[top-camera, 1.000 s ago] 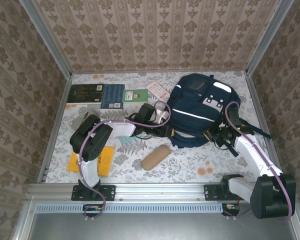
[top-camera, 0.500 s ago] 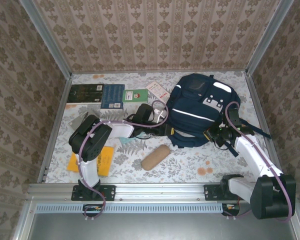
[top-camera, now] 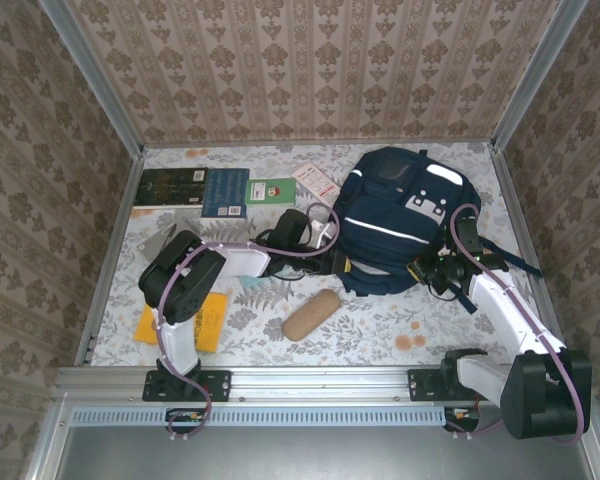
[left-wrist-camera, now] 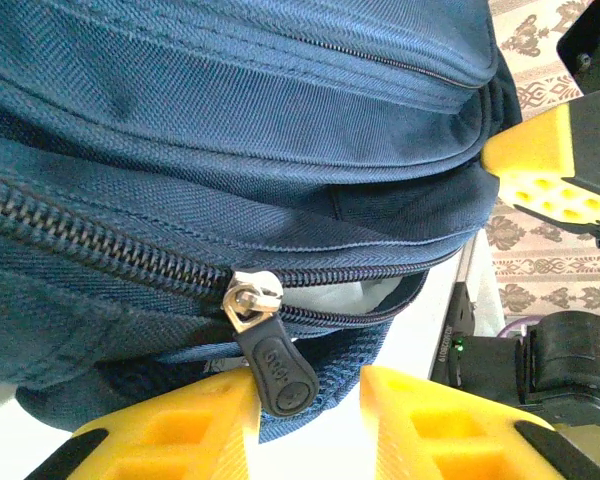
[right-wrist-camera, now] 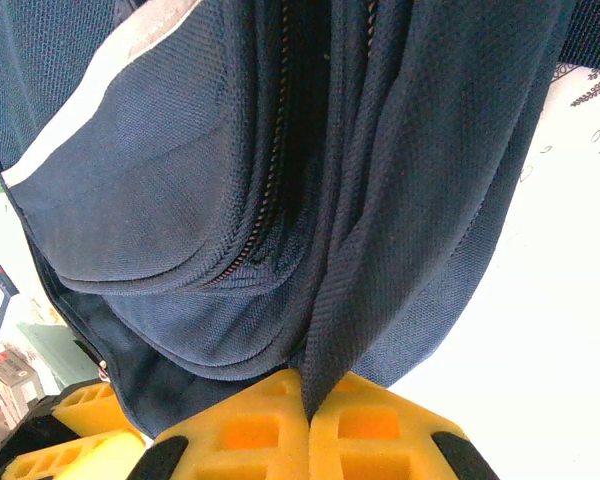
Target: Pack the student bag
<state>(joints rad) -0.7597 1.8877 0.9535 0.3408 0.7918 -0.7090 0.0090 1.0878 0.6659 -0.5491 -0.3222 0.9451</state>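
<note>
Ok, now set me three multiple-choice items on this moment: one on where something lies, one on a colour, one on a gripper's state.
1. The tan pouch lies:
A) on top of the student bag
B) on the table, nearer the arm bases than the bag
C) against the back wall
2. The zipper pull is:
A) black
B) red
C) white
3. The right gripper is:
A) wide open
B) shut on a book
C) shut on the bag's fabric

Answers:
1. B, the top view shows it between the arms.
2. A, it hangs dark by the left gripper.
3. C, its jaws pinch a navy fold.
</note>
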